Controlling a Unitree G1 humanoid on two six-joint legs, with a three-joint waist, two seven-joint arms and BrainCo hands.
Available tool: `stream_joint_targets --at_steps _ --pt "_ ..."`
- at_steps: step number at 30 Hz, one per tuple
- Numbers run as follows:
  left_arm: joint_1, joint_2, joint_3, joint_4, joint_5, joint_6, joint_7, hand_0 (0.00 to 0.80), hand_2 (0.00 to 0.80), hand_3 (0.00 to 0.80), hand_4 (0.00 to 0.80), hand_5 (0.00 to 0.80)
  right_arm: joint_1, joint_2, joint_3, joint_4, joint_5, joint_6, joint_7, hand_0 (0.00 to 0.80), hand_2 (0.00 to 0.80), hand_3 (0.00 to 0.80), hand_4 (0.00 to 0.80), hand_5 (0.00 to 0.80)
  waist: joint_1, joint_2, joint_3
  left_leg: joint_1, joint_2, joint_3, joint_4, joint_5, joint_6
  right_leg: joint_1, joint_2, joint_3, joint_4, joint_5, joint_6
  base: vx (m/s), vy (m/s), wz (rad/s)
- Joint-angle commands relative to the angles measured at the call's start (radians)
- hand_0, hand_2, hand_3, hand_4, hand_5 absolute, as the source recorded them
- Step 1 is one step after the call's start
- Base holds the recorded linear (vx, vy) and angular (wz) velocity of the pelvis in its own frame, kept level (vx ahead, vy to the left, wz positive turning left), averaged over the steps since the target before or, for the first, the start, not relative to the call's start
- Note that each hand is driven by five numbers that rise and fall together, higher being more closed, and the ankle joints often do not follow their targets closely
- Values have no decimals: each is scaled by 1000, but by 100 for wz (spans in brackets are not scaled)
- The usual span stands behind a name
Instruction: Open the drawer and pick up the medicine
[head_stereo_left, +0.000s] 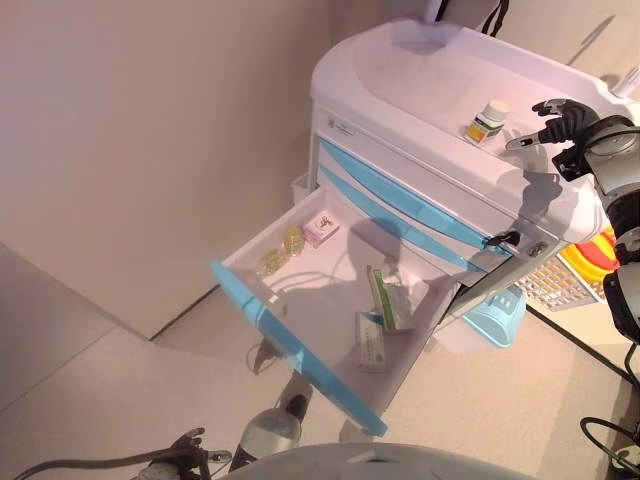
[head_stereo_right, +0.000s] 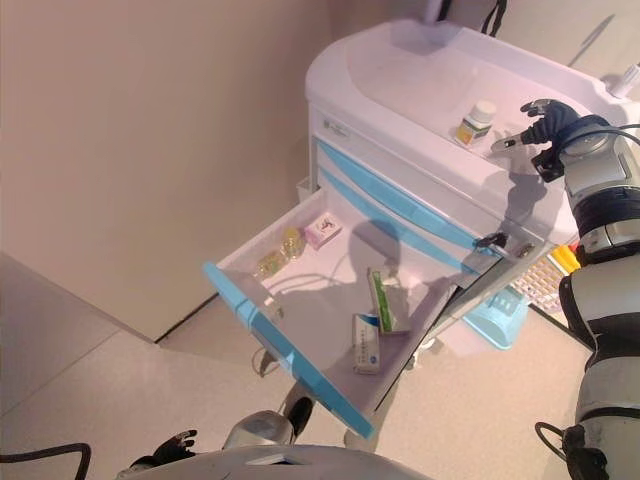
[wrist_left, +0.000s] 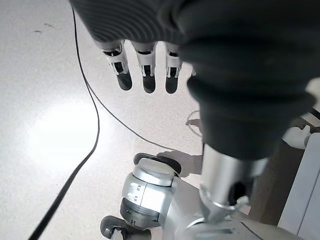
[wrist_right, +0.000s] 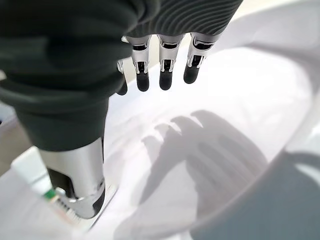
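Cart (head_stereo_left: 420, 70): glossy white moulded plastic, rounded corners, shallow recessed top; light-blue drawer fronts below.
Drawer (head_stereo_left: 300, 345): pulled fully out, smooth white tray with a light-blue front rail.
Medicine bottle (head_stereo_left: 488, 121): small cylinder, white cap, green-and-yellow label, upright on the cart top, just beside the thumb of the right hand and not gripped.
Drawer contents: two flat white-and-green boxes (head_stereo_left: 390, 297) near the open end; a small pink box (head_stereo_left: 320, 228) and two small clear yellowish bottles (head_stereo_left: 292, 240) toward the far corner.
Basket (head_stereo_left: 497, 315): light-blue plastic, on the floor beside the cart.
Right hand (head_stereo_right: 548, 124): held over the cart top, palm down, arm reaching in from the side; fingers (wrist_right: 165, 75) straight and spread a little, holding nothing.
Left hand (wrist_left: 150, 60): hanging low beside the body, over the pale speckled floor (wrist_left: 60, 130); fingers straight and relaxed, holding nothing.
Eye views only: the cart as a whole, the open drawer and all its contents.
Right wrist view only: the bottle label close against the thumb, and the hand's shadow on the white top.
Left wrist view most clearly: the left fingers' straight pose.
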Motion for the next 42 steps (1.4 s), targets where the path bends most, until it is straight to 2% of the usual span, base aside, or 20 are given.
stream_joint_targets --at_steps 1,4,7,11,15,20,24,27,28,30,33,34,35,37,41,42 --pt "9 54 -52 8 51 -15 -18 0 0 0 0 0 -72 -92 32 -109 80 -92 -127 0 0 0 0 0 -2 -36 -50 53 -11 51 43 -166 9 -70 -26 67 84 20 25 -65 -44 -7" --pt "2 58 -63 10 87 -24 -30 0 0 0 0 0 -59 -118 13 -210 99 -157 -238 0 0 0 0 0 -32 -36 -54 51 -12 77 61 -185 13 -80 -29 92 86 21 28 -80 -61 -20" --pt "-1 61 -71 0 104 -29 -34 0 0 0 0 0 12 -138 -43 -395 102 -186 -333 0 0 0 0 0 -68 -29 -50 48 -11 110 88 -206 17 -94 -31 120 96 20 31 -85 -69 -32" --pt "-13 57 -70 -13 119 -20 -37 0 0 0 0 0 261 -114 -229 -671 74 -209 -403 0 0 0 0 0 -136 -9 -49 49 -7 159 98 -221 24 -108 -22 166 95 21 33 -85 -66 -37" --pt "-25 47 -64 -29 138 -23 -39 0 0 0 0 0 568 -11 -419 -860 25 -266 -437 0 0 0 0 0 -208 14 -51 54 3 204 87 -227 25 -124 -12 214 85 29 38 -80 -64 -53" --pt "-61 22 -71 -32 152 -26 -31 0 0 0 0 0 877 164 -497 -987 -24 -337 -445 0 0 0 0 0 -281 36 -53 50 17 271 74 -226 21 -149 2 257 66 42 39 -75 -64 -53" --pt "-91 -8 -72 -44 130 -37 -17 0 0 0 0 0 1065 279 -481 -937 18 -394 -392 0 0 0 0 0 -334 47 -54 43 25 327 86 -235 17 -170 10 282 63 46 40 -42 -27 -41" --pt "-104 -30 -78 -63 120 -47 -1 0 0 0 0 0 1155 370 -443 -830 23 -422 -364 0 0 0 0 0 -355 48 -49 36 27 344 94 -239 17 -179 13 287 65 48 38 -19 -24 -31" --pt "-105 -35 -80 -71 115 -54 6 0 0 0 0 0 1176 397 -429 -788 26 -407 -348 0 0 0 0 0 -360 48 -47 34 27 346 98 -241 17 -182 13 289 66 48 38 5 -30 -25" --pt "-112 -40 -84 -94 119 -62 6 0 0 0 0 0 1225 455 -392 -670 -3 -420 -360 0 0 0 0 0 -368 48 -38 28 28 350 107 -244 18 -189 13 286 72 47 37 0 -25 -9" --pt "-123 -42 -106 -111 138 -79 10 0 0 0 0 0 1251 486 -350 -540 -66 -441 -382 0 0 0 0 0 -372 54 -18 9 29 348 125 -248 22 -209 13 283 92 43 34 -15 0 -6" --pt "-130 -40 -125 -112 158 -91 4 0 0 0 0 0 1249 489 -337 -479 -60 -429 -392 0 0 0 0 0 -371 59 -8 -2 27 343 135 -250 24 -219 14 283 99 41 32 -18 13 -21" --pt "-136 -38 -137 -115 159 -97 5 0 0 0 0 0 1243 492 -332 -430 -58 -451 -398 0 0 0 0 0 -370 63 -1 -10 26 339 141 -250 25 -226 14 284 104 40 31 -36 24 -31" --pt "-162 -30 -181 -122 162 -120 14 0 0 0 0 0 1212 496 -310 -291 -54 -491 -436 0 0 0 0 0 -366 76 36 -49 22 324 163 -250 29 -260 14 285 123 37 26 -139 49 -24" --pt "-226 -26 -225 -144 129 -157 59 0 0 0 0 0 1136 499 -267 -162 -81 -509 -475 0 0 0 0 0 -365 96 120 -140 20 308 200 -238 34 -345 16 287 170 29 13 -209 54 -8" --pt "-240 -23 -227 -158 120 -160 66 0 0 0 0 0 1119 498 -254 -147 -88 -496 -475 0 0 0 0 0 -365 101 141 -163 19 305 213 -234 34 -367 17 286 186 27 9 -208 49 -19"
